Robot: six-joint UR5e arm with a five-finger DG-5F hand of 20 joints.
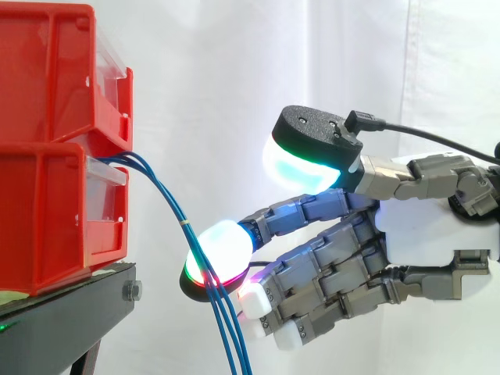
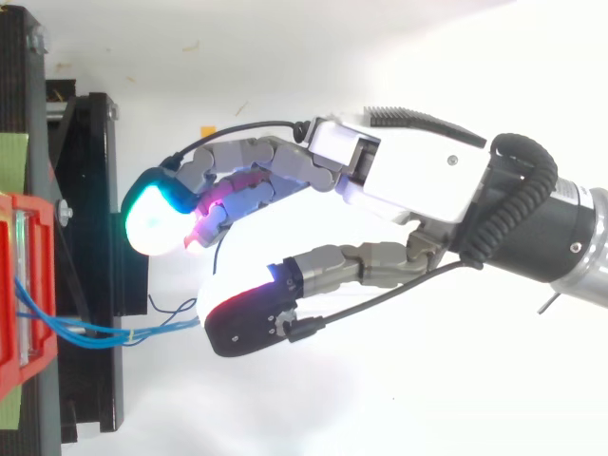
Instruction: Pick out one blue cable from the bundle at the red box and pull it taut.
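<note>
Spreading wide, hand (image 1: 414,226), rounded glowing pad (image 1: 223,246) against thin blue cables (image 1: 166,194), glossy red bins (image 1: 55,78)

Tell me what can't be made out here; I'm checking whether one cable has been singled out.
Side view: whether the robot hand holds any of the blue cables; they overlap where they meet.
Side view: the cables' lower ends, cut off by the bottom edge.
Top view: the cables' run beneath the robot hand, which covers it.
Both views: where the cables start inside the red bin, hidden by its front.
</note>
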